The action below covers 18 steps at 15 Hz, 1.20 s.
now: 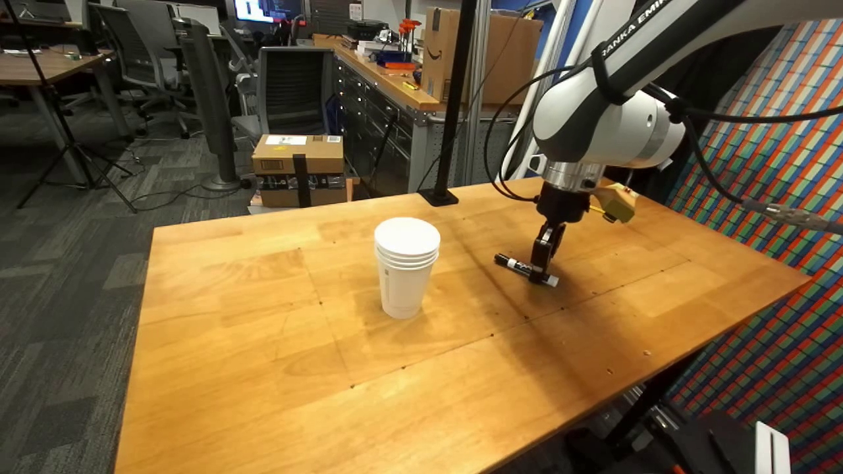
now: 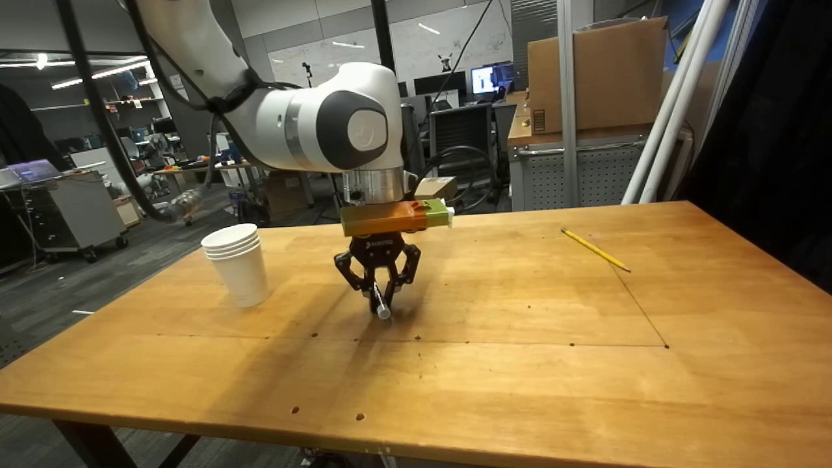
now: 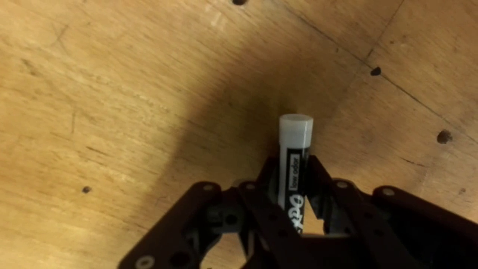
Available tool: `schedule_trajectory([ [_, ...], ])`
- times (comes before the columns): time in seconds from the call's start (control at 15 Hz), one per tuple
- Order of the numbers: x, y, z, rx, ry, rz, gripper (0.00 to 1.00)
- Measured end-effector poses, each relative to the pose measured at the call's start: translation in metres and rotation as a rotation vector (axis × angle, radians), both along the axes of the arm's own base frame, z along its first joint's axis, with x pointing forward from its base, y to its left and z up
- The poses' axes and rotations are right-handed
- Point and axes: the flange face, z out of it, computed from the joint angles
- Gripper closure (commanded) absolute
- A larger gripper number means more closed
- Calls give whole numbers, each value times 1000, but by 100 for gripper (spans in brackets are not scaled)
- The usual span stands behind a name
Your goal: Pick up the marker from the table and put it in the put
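Note:
A black-and-white marker [image 1: 516, 264] is between the fingers of my gripper [image 1: 539, 278], at or just above the wooden table [image 1: 263, 355]. In the wrist view, the fingertips [image 3: 292, 161] press on both sides of the marker [image 3: 295, 136], and its light end points away from the gripper. The gripper [image 2: 382, 307] and the marker's end [image 2: 383, 313] also show in an exterior view. Whether the marker touches the table I cannot tell. A stack of white paper cups [image 1: 405, 283] stands upright on the table, apart from the gripper; it also shows in an exterior view [image 2: 242, 276].
A yellow pencil [image 2: 595, 249] lies on the table, on the opposite side of the gripper from the cups. A black pole base [image 1: 438, 197] stands at the table's edge. A large cardboard box [image 1: 484, 56] is on a bench behind.

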Motion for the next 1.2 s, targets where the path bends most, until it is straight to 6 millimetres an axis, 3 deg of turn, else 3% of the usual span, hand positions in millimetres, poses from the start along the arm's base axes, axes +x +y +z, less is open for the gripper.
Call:
schedule_trajectory([
  [0.33, 1, 31, 17, 14, -39, -50, 93],
  [0.87, 9, 85, 101, -23, -215, -102, 93],
  [1.2, 17, 139, 143, -40, -316, -84, 93],
])
